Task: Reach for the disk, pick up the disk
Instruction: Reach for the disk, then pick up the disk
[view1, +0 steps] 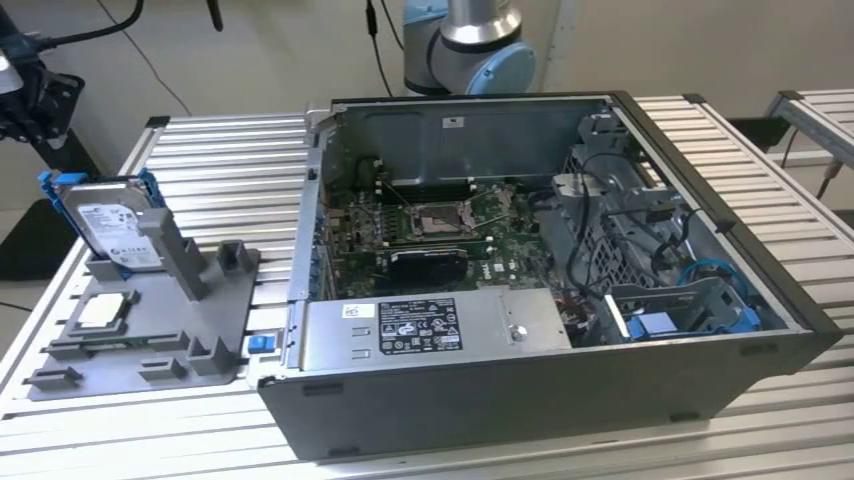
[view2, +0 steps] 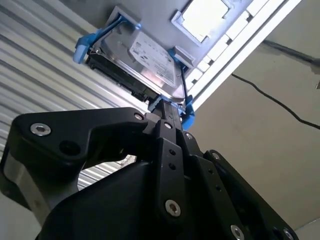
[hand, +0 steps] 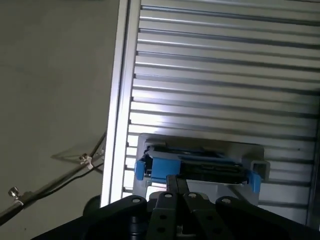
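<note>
While the disk (view1: 114, 225) stands on edge in a slot of the grey holder (view1: 187, 310) at the exterior view's left end of the slatted worktop (view1: 227, 170), the end effector (view1: 27, 95) hangs above and beyond it, near the worktop's edge. The two look apart in that view, so I judge it has hold of nothing. It is closed. In the second wrist view the disk's labelled face and blue frame (view2: 150, 60) lie straight ahead of the black end effector (view2: 167, 110).

Several things could go wrong from here:

- **Flexing frame:** The blue frame is thin plastic. A grip that lands on it rather than on the metal body could flex it and let the disk slip.
- **Blocked approach:** A tall grey post of the holder stands just beside the disk. An approach from that side could strike it and shove the whole holder.
- **Jamming in the slot:** A tilted pull could jam the disk in its slot or drag the holder up with it.
- **Nearby parts:** The small square chip (view1: 104, 312) lies in the holder nearby, and the open computer case (view1: 561, 380) sits close, so a wide swing risks knocking either one.
</note>
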